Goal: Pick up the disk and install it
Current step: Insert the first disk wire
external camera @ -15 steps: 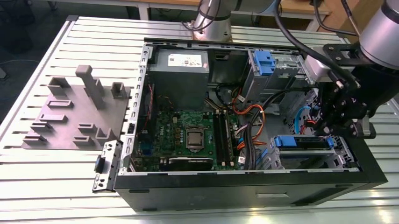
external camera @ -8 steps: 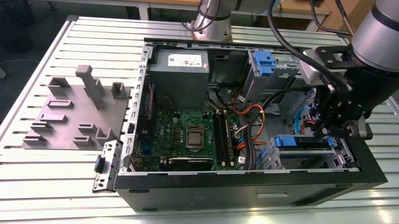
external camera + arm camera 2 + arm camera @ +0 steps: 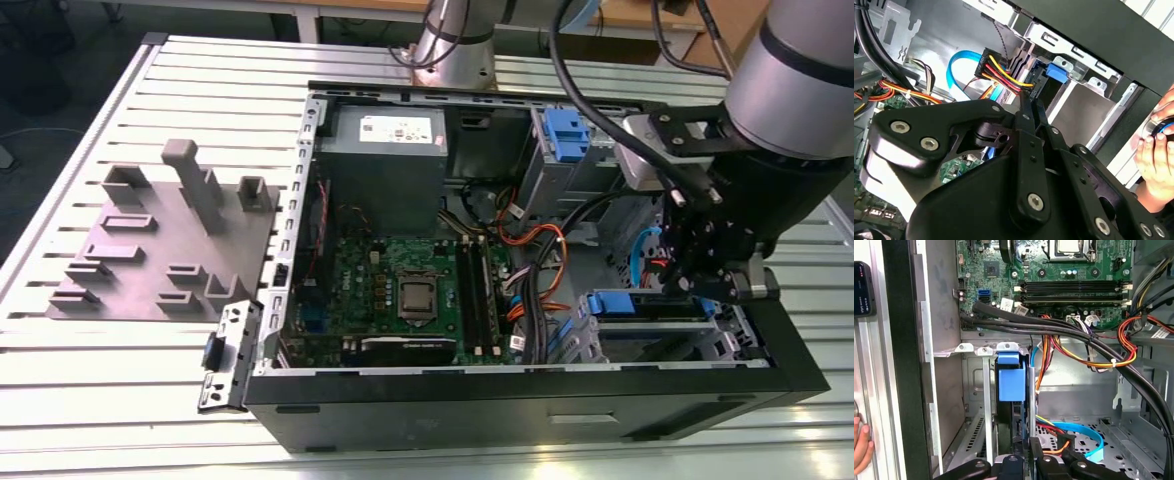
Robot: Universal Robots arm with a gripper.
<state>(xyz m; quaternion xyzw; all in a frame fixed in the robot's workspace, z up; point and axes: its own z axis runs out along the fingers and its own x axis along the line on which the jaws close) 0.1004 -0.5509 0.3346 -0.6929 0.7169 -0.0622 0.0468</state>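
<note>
With the hand [image 3: 707,285] clamped on the disk [image 3: 1011,377] edge-on in its bay, those loose cables [image 3: 1074,347] nearby could snag it.

My work surface is a slatted aluminium table [image 3: 107,380]. Directly on it rest an open computer case [image 3: 534,395] and a grey fixture block [image 3: 154,250].
</note>
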